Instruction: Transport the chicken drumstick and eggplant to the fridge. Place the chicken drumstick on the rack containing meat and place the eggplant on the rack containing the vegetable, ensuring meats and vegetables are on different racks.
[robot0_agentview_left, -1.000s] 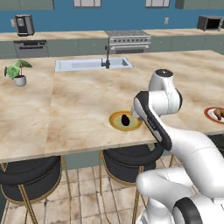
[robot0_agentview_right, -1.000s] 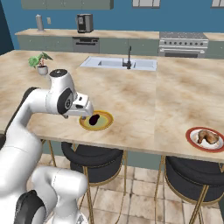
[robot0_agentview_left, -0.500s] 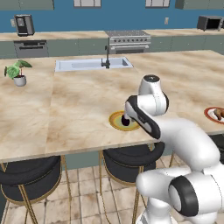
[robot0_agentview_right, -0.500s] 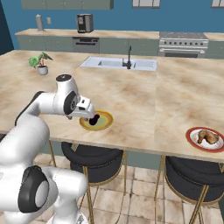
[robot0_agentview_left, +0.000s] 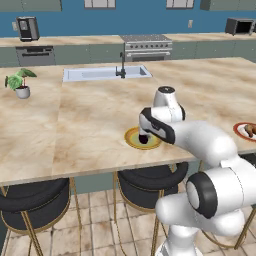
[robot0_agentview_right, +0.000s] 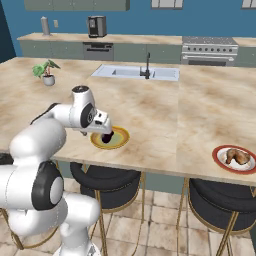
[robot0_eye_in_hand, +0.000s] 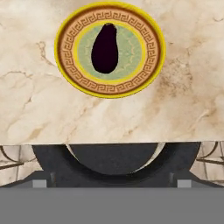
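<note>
On the marble table (robot0_agentview_left: 75, 130) the eggplant (robot0_eye_in_hand: 105, 48) lies on its yellow-rimmed plate (robot0_eye_in_hand: 151, 65). My hand (robot0_agentview_left: 145, 134) hovers above it, its spread untellable; next, I judge, comes descending to grasp it.

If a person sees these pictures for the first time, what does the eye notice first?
Probably the big white arm bent low over the marble counter. Under its hand lies the dark eggplant on a yellow-rimmed plate near the counter's front edge. Far to the right, the chicken drumstick sits on a red-rimmed plate.
</note>
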